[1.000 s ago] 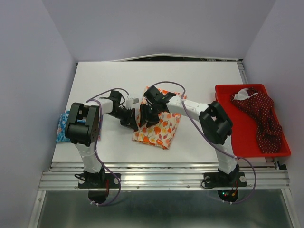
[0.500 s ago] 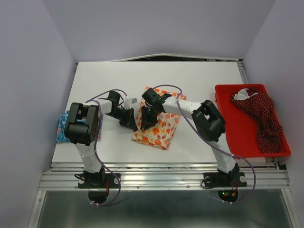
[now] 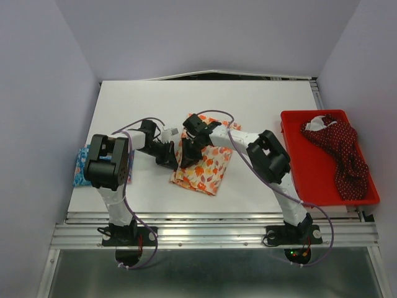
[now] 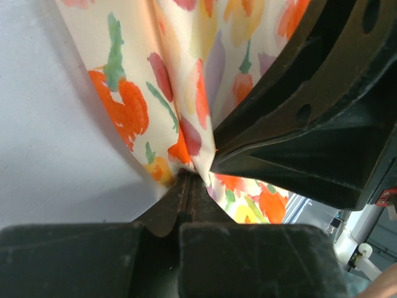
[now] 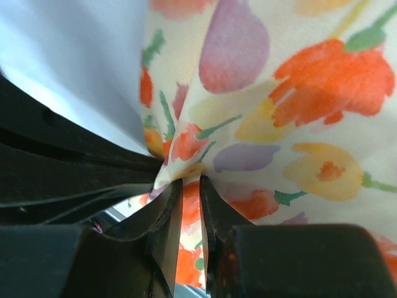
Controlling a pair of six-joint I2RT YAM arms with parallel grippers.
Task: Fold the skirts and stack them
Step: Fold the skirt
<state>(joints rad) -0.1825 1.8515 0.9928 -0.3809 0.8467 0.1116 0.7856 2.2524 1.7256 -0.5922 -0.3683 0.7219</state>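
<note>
The left tool (image 4: 186, 179) and the right tool (image 5: 186, 184), the left closed on the cream skirt (image 3: 201, 169) between them, the right still part open, seem mid-fold; the blue skirt (image 3: 80, 166) left of them looks done, and the red skirt (image 3: 338, 152) at their right lies crumpled.

The cream-white skirt (image 3: 208, 174) is noted as thin, matt printed cloth, softly creased. The table (image 3: 260, 105) beneath it is recorded as smooth matt white; the tray (image 3: 316, 180) to its right as glossy red plastic.

The left arm (image 3: 116, 202) and right arm (image 3: 291, 205) have white links, black joints and purple cables (image 3: 216, 112).
</note>
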